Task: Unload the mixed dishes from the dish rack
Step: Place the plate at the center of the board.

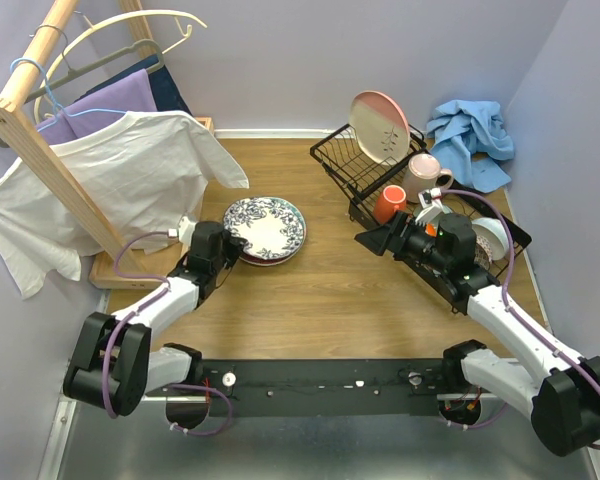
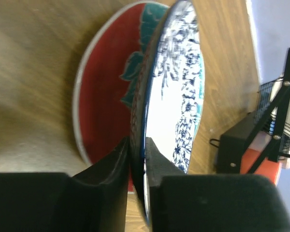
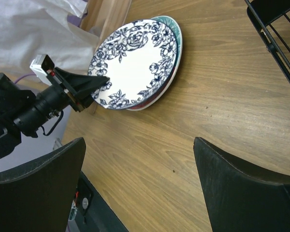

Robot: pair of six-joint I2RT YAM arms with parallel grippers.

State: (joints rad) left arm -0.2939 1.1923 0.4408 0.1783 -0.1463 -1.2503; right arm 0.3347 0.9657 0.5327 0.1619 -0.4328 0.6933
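A blue-floral patterned plate (image 1: pixel 266 226) lies on top of a red plate with a teal leaf (image 2: pixel 104 92) on the table left of centre. My left gripper (image 1: pixel 234 250) is shut on the floral plate's near rim (image 2: pixel 183 96), one finger above and one below. The black wire dish rack (image 1: pixel 345 160) stands at the back right. It holds the upright pink-and-cream plate (image 1: pixel 380 125), a pink mug (image 1: pixel 425 178), an orange mug (image 1: pixel 388 203) and a white bowl (image 1: pixel 492 238). My right gripper (image 1: pixel 376 240) is open and empty, above the table in front of the rack.
A wooden clothes stand with a white T-shirt (image 1: pixel 110 170) and hangers fills the left side. A blue cloth (image 1: pixel 470 135) lies at the back right corner. Purple walls close in the table. The right wrist view shows the plate stack (image 3: pixel 135 63) and a rack corner (image 3: pixel 275 38).
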